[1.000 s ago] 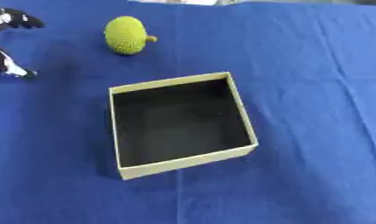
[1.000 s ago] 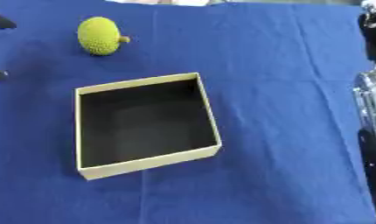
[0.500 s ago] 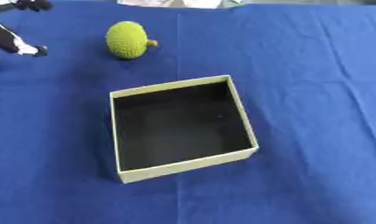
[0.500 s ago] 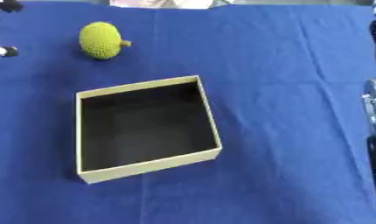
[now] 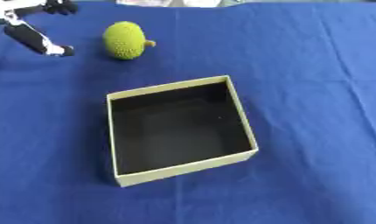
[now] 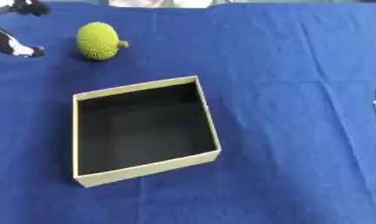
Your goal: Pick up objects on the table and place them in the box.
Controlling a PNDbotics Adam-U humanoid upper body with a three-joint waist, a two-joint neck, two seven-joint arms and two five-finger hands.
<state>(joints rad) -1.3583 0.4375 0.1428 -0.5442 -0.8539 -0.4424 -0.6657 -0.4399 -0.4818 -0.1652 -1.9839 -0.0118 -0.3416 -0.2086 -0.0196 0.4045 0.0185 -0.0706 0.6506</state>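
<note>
Box (image 5: 183,168) unlabelled, green fruit (image 5: 125,40) beyond it.

I count one bumpy yellow-green fruit (image 5: 125,40) on the blue tabletop (image 5: 306,78). One open box (image 5: 178,129) lies before me. Total: two items, one of each kind.

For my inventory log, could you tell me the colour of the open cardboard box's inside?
The box is black inside, with cream walls; left eye view.
</note>
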